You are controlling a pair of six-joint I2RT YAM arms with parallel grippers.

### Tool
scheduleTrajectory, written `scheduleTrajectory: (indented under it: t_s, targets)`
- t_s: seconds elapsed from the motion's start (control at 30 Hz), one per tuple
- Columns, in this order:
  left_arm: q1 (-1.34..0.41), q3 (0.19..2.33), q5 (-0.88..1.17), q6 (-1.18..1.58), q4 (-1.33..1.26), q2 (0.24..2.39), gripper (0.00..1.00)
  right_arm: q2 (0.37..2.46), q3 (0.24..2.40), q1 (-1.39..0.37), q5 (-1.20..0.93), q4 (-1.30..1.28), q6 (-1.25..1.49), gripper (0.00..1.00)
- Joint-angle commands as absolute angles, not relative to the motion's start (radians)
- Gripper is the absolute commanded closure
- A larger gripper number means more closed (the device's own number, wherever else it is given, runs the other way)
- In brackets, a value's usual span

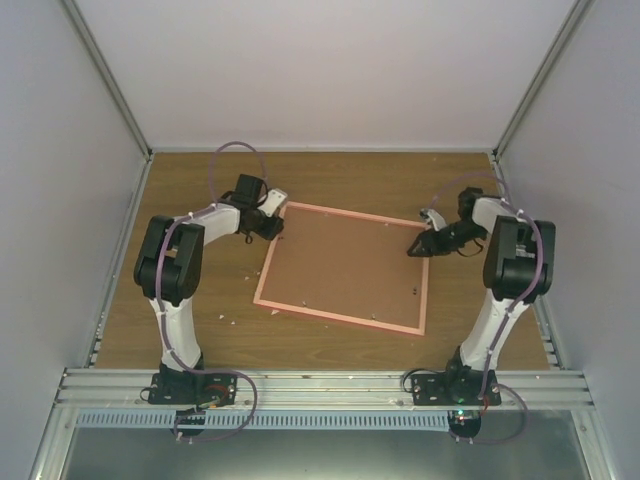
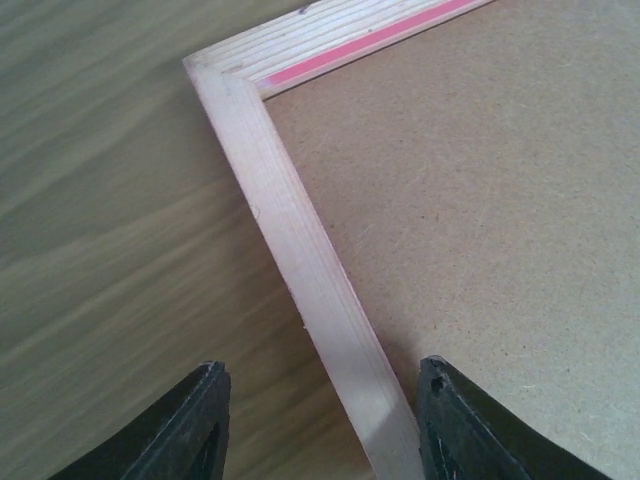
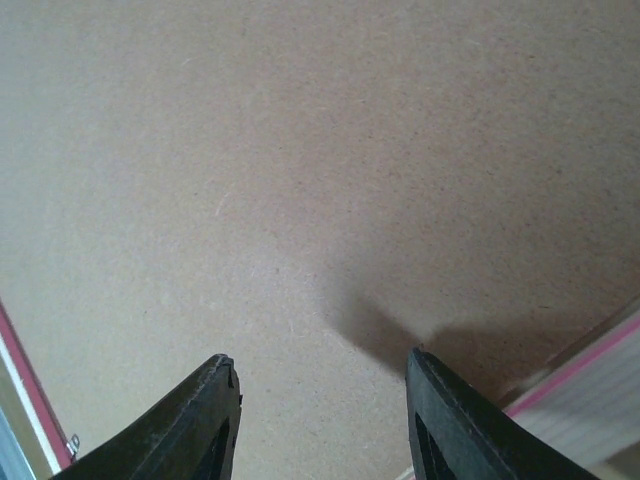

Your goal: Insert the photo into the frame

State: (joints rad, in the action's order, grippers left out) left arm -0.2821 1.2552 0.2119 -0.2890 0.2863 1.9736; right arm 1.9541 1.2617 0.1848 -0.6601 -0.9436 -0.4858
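The pink frame lies back up on the wooden table, and the plain brown backing board fills it. The photo is hidden. My left gripper is open at the frame's far-left corner; in the left wrist view its fingers straddle the pale pink frame edge. My right gripper is open and empty over the board's far-right part; in the right wrist view it hovers just above the brown board, with a strip of frame edge at the lower right.
The wooden table has white walls on three sides and a metal rail along its near edge. Small light specks lie left of the frame.
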Motion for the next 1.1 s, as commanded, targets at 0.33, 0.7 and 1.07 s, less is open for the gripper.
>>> scheduleTrajectory:
  t_s: [0.33, 0.7, 1.07]
  targets:
    - [-0.219, 1.213, 0.415, -0.526, 0.362, 1.729, 0.41, 1.943, 1.429, 0.053, -0.856, -0.854, -0.375, 0.52]
    - [-0.537, 1.398, 0.637, -0.816, 0.430, 1.871, 0.43, 1.849, 1.152, 0.167, -0.721, -0.736, -0.299, 0.64]
    - [-0.680, 1.422, 0.721, -0.931, 0.393, 1.973, 0.57, 1.989, 1.139, 0.124, -0.934, -0.699, -0.268, 0.70]
